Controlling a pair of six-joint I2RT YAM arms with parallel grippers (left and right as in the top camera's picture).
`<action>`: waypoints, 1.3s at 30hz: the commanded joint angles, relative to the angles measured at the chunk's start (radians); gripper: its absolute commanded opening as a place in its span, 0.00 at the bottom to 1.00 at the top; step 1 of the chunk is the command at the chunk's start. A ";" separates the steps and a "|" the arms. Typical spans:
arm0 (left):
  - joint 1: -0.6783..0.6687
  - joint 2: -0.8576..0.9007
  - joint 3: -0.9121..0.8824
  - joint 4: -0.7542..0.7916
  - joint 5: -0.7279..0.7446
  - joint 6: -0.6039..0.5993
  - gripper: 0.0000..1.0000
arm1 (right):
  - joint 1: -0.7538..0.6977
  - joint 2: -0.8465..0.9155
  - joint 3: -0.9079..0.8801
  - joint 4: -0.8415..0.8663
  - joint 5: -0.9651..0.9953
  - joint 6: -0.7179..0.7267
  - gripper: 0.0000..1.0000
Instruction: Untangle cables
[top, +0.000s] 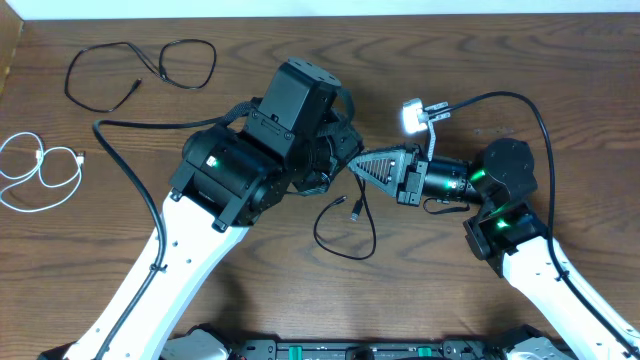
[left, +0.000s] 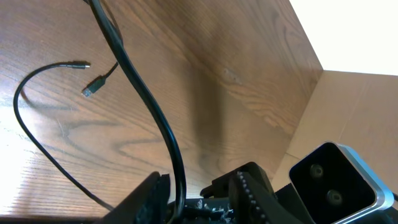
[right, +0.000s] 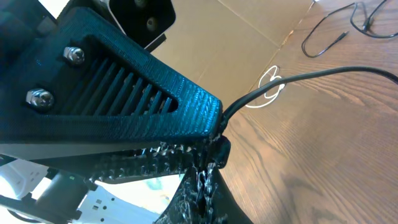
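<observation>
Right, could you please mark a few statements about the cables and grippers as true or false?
1. The white cable lies near the table's left edge. True.
2. The right gripper is wide open. False: it is shut on the centre black cable.
3. The centre black cable passes between the left gripper's fingers. True.
4. All three cables form one knot. False: the white cable, the centre black cable and the far black cable lie apart.
</observation>
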 joint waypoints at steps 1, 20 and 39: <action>0.003 0.000 0.001 0.002 0.001 -0.005 0.32 | 0.003 -0.002 0.012 0.018 0.016 -0.009 0.01; 0.003 0.000 0.001 0.010 0.001 -0.005 0.08 | 0.003 -0.002 0.012 0.030 0.000 -0.002 0.01; 0.187 -0.010 0.001 -0.026 0.015 -0.079 0.08 | -0.099 -0.002 0.012 -0.160 0.001 -0.058 0.99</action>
